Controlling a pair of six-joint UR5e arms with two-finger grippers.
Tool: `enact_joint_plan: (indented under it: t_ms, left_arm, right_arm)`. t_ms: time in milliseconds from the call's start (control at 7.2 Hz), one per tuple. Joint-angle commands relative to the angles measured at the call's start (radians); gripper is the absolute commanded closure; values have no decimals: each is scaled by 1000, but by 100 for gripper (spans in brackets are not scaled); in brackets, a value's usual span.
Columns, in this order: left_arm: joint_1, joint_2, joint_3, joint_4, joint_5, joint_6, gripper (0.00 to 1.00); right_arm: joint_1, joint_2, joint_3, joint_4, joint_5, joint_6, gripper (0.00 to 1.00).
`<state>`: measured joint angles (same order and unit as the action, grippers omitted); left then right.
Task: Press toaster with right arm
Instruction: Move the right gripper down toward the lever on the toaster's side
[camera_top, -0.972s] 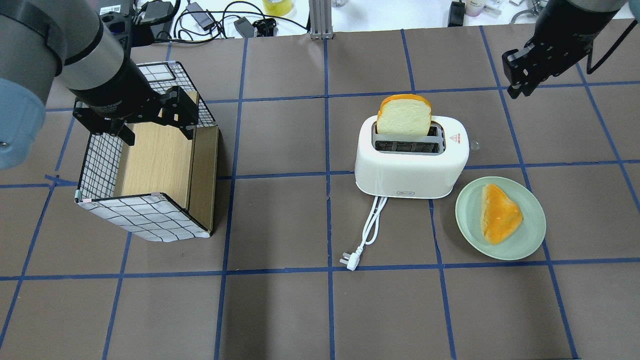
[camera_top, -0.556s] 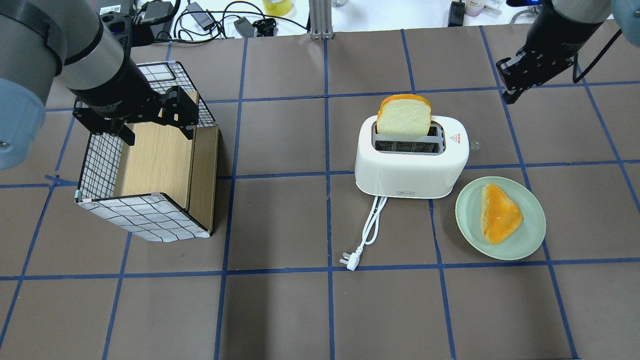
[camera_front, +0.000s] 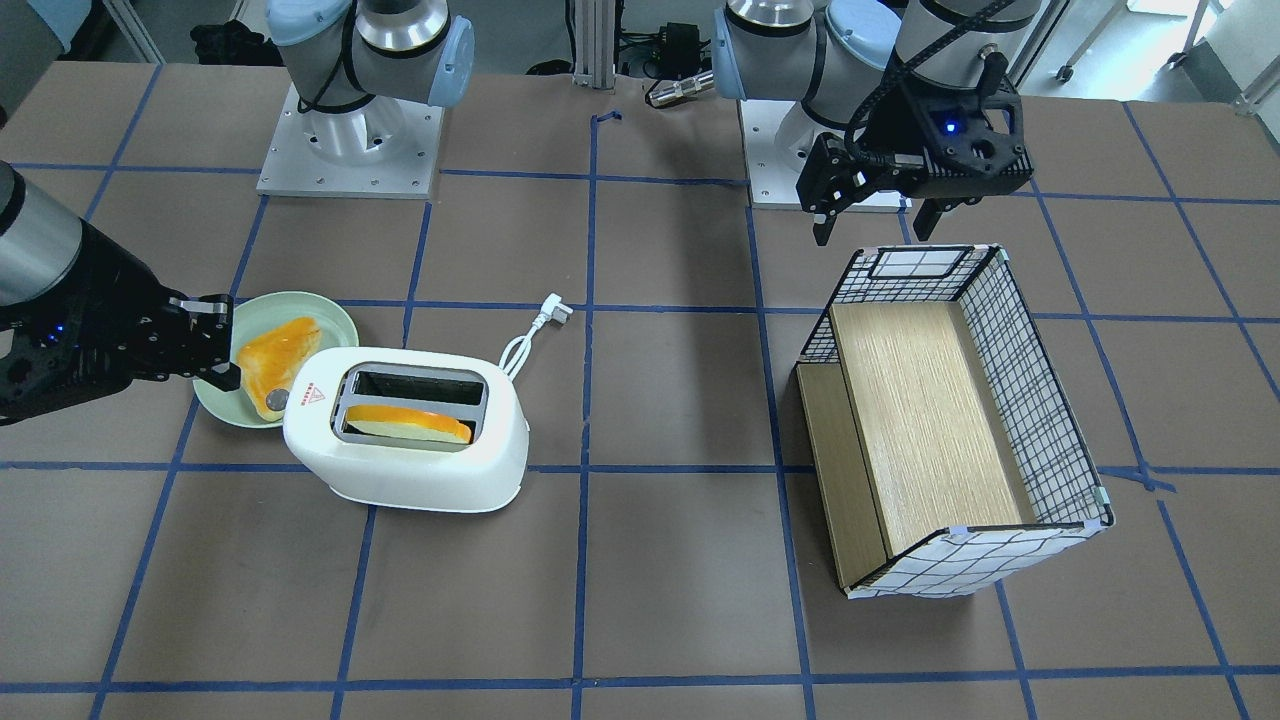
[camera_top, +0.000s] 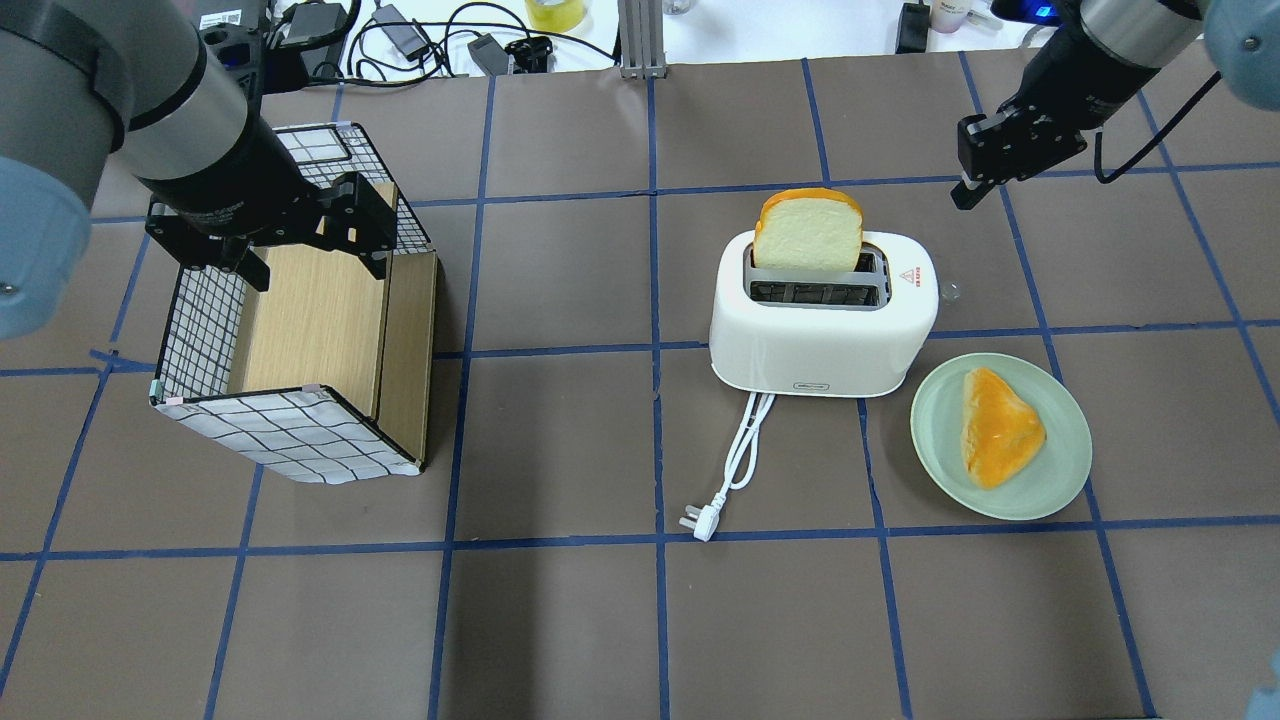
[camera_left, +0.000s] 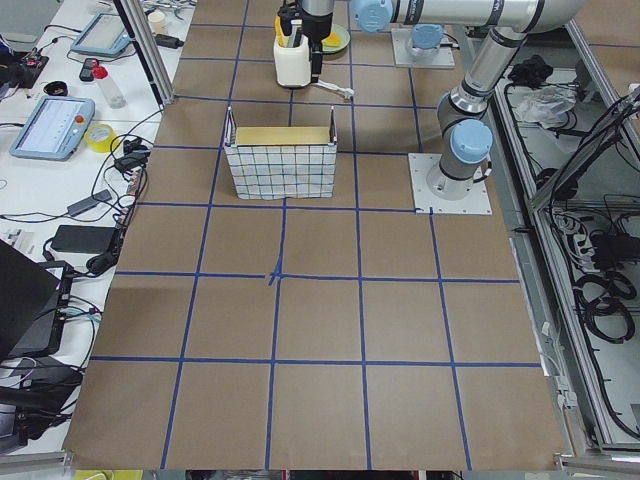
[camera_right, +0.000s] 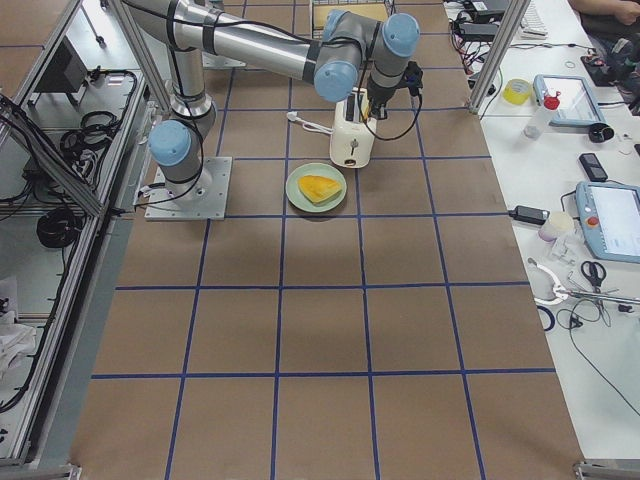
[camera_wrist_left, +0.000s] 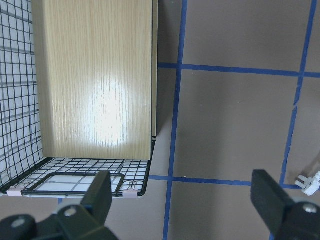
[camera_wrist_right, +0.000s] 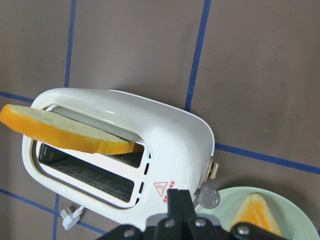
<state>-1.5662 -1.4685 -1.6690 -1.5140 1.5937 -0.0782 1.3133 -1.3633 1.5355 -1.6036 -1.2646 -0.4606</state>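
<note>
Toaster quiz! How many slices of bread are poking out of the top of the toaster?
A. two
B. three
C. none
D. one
D: just one slice of bread stands up out of one slot of the toaster, and the slot beside it is empty.

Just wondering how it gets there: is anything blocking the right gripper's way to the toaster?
Nothing visible does. The right gripper hangs in open air near the lever end of the toaster. The bread slice in its slot and the plate are off to the side.
</note>
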Motion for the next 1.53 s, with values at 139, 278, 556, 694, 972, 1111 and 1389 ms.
enact_joint_plan:
  t_ms: [139,278,556,694,972,1111,1389]
  left_arm:
    - [0,-1,0,0,0,0,0]
    - [0,-1,0,0,0,0,0]
    - [0,0,0,0,0,0,0]
    - [0,0,0,0,0,0,0]
    - [0,0,0,0,0,0,0]
    - [0,0,0,0,-1,0,0]
    - [0,0,0,0,0,0,0]
  right_arm:
    - [-25,3,66,11,28,-1,100]
    - [-25,3,84,10,21,-1,100]
    - [-83,3,90,7,14,-12,100]
    - [-94,3,94,7,17,-7,100]
    - [-94,4,125,10,37,-4,100]
    - [-94,4,135,8,43,-4,100]
    - [-94,9,135,5,56,-9,100]
